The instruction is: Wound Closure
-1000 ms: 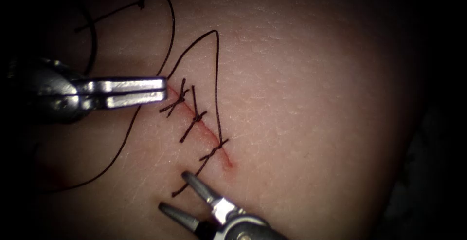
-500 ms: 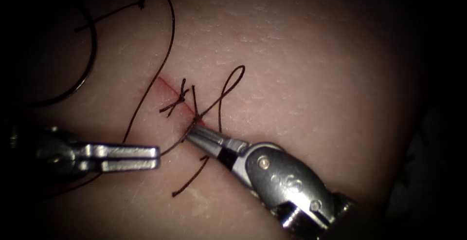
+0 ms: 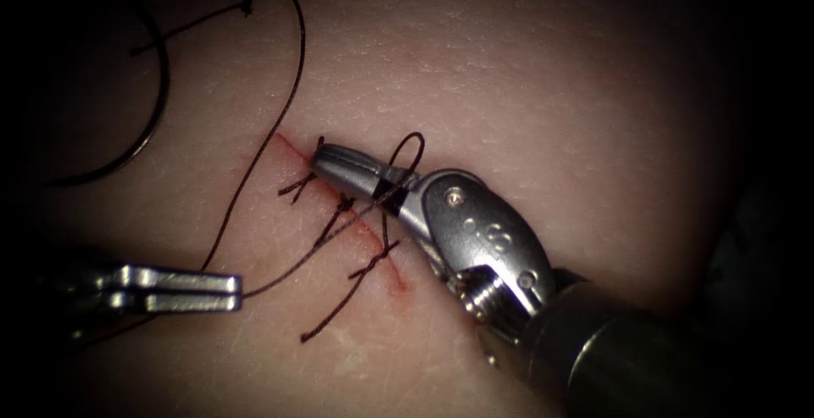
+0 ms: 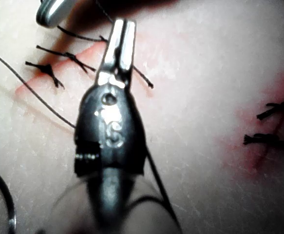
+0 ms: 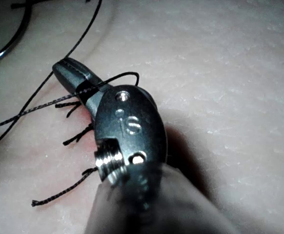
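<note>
- Thread (image 3: 288, 267) is clamped in the left pincer (image 3: 225, 291), left of the cut (image 3: 339, 206); keep that strand taut.
- Right pincer (image 3: 326, 160), jaws together and holding nothing I can make out, lies over the cut's upper stitches (image 3: 307, 182) with a thread loop (image 3: 407, 153) wrapped behind its jaws; don't let the loop slip.
- Needle (image 3: 144, 134) lies free on the tissue (image 3: 551, 87), well beyond the left pincer.
- Loose tail (image 3: 326, 320) near the left pincer could snag.

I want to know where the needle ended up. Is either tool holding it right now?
No: the needle lies free on the tissue, left of the cut, while the left tool holds thread.
</note>
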Available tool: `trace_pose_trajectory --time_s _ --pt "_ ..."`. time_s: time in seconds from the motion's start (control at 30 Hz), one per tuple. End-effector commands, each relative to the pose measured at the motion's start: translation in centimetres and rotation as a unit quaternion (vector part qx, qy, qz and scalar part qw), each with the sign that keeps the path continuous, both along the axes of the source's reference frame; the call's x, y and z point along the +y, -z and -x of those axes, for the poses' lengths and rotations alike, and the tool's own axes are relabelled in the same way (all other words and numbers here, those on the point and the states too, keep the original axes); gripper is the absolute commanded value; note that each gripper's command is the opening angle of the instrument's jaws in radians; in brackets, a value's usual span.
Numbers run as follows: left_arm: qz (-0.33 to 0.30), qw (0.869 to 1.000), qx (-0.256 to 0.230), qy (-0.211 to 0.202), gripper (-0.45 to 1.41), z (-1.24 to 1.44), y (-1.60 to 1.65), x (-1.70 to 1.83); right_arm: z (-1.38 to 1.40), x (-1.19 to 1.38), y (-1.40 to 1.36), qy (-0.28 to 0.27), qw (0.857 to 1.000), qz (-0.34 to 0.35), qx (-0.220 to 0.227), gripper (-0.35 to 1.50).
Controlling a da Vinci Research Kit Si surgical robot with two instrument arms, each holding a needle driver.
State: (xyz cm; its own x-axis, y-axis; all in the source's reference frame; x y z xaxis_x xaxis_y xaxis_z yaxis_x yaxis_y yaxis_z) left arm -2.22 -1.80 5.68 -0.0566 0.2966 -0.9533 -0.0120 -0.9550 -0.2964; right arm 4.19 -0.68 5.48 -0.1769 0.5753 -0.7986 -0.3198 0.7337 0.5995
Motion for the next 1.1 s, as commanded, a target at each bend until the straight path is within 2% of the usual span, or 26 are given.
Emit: trace_pose_trajectory --time_s 0.03,0.2,0.33,0.5,0.73,1.1 --pt "-0.006 1.000 0.007 -0.002 -0.45 0.04 -0.15 -0.07 -0.19 -0.04 -0.05 0.010 1.000 -0.006 0.023 -0.35" --pt "-0.007 1.000 0.030 -0.001 -0.45 0.02 -0.44 0.00 -0.34 -0.01 -0.05 0.064 0.995 -0.004 0.076 -0.35" --pt "-0.010 0.999 0.042 -0.003 -0.45 -0.01 -0.67 0.05 -0.41 0.02 -0.03 0.123 0.988 -0.008 0.098 -0.35" --pt "-0.013 0.999 0.052 -0.001 -0.45 -0.08 -0.85 0.15 -0.42 0.05 0.00 0.204 0.974 -0.011 0.096 -0.35" --pt "-0.017 0.998 0.056 0.003 -0.45 -0.13 -0.95 0.28 -0.28 0.09 0.03 0.235 0.968 0.002 0.085 -0.35" --pt "-0.026 0.998 0.063 0.005 -0.45 0.08 -1.15 0.42 -0.29 0.05 0.06 0.307 0.947 0.033 0.090 -0.35"
